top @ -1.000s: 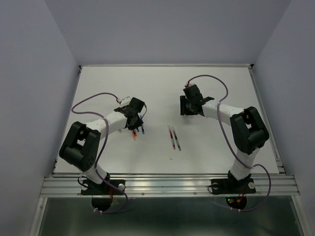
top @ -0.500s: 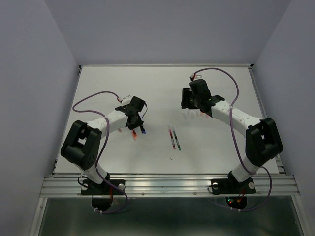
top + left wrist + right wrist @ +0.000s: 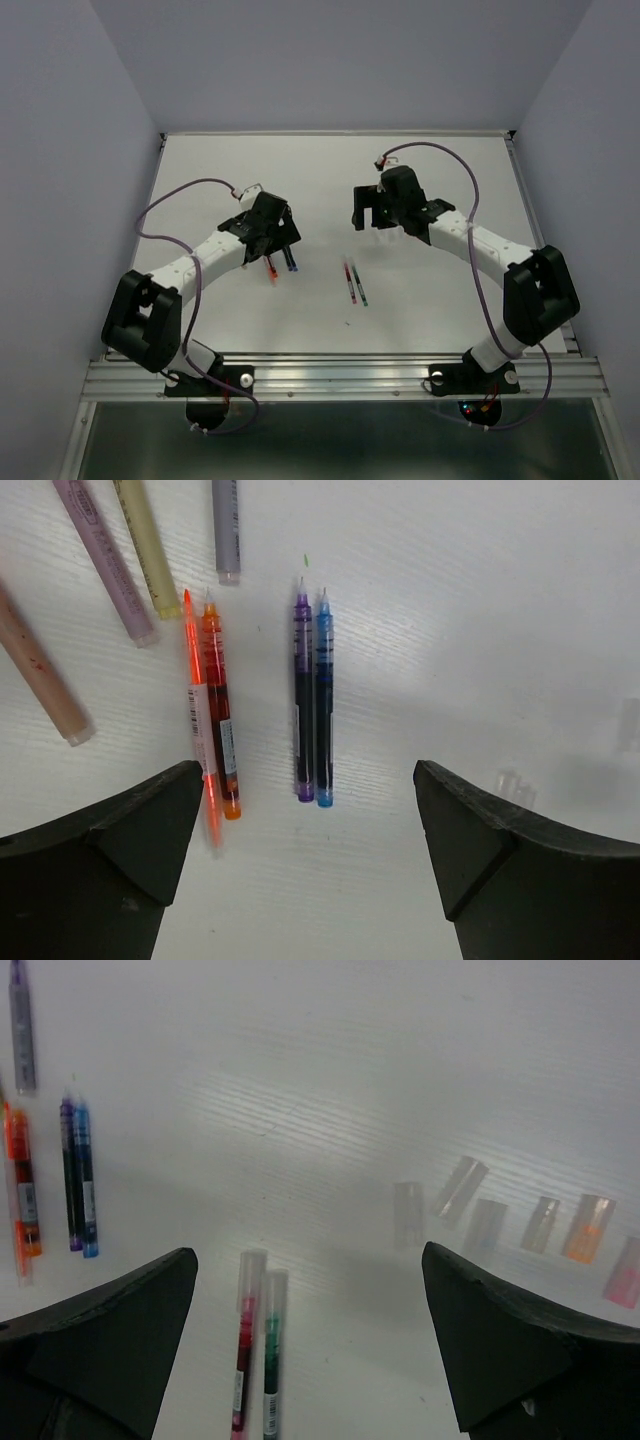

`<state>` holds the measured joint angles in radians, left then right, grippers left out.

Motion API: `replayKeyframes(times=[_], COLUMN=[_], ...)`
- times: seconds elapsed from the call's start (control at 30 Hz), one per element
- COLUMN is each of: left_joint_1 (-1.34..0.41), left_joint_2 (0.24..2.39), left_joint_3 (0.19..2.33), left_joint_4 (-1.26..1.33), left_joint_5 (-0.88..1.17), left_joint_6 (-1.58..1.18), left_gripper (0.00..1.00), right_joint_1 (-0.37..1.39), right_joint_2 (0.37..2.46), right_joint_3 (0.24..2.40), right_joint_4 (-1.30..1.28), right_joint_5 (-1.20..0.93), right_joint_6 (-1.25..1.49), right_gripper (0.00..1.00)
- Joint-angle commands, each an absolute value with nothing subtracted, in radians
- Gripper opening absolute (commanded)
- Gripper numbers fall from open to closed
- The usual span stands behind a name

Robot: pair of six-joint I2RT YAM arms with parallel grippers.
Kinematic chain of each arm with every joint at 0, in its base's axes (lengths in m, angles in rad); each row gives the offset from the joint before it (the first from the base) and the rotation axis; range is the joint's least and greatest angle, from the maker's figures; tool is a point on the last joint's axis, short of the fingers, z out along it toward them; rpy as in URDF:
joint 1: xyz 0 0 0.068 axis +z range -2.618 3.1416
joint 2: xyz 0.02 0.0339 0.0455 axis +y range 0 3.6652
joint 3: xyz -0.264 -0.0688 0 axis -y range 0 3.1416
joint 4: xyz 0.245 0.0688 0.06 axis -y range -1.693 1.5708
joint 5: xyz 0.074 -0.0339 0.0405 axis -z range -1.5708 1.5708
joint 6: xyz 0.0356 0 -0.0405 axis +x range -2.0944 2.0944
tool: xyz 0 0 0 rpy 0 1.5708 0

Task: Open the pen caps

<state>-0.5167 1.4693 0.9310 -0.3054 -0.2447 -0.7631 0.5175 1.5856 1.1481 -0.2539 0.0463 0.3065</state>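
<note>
Right wrist view: finds two capped pens (image 3: pixel 255 1360), pink and green, side by side on the table (image 3: pixel 350 1060), with clear pen caps (image 3: pixel 252 1265) on their far ends. Counts six removed caps (image 3: pixel 485 1225) in a loose row to the right, well apart from that pair. Places the purple and blue pens (image 3: pixel 313 700) and the orange pair (image 3: pixel 215 720), tips bare, below the left end effector (image 3: pixel 308 780). Shows it and the right end effector (image 3: pixel 308 1255) spread wide, holding nothing. Reads as a pause between pens, with two caps left. Calls for pinching a barrel with one end effector and its cap with the other, then pulling straight apart.

Bright, even light; soft shadows on the table (image 3: pixel 330 180); pen caps (image 3: pixel 484 1226) slightly blurred.
</note>
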Motion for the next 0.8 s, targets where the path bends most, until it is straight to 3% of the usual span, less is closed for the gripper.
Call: replayKeyframes(times=[0.0,0.23,0.77], left_joint_1=[-0.514,-0.514,-0.511], left_joint_2=[1.362,1.224,1.114], left_joint_3=[0.91,0.842,0.752], left_joint_4=[-0.304,-0.376,-0.406], left_joint_5=[-0.276,-0.344,-0.365], left_joint_6=[-0.744,-0.791,-0.831], left_gripper=[0.99,0.99,0.99], right_joint_1=[0.6,0.73,0.785], right_joint_2=[1.607,1.736,1.911], right_joint_3=[1.157,1.244,1.333], right_joint_4=[-0.222,-0.265,-0.324], right_joint_5=[-0.023,-0.021,0.087], right_joint_6=[0.245,0.219,0.278], right_gripper=[1.0,1.0,1.0])
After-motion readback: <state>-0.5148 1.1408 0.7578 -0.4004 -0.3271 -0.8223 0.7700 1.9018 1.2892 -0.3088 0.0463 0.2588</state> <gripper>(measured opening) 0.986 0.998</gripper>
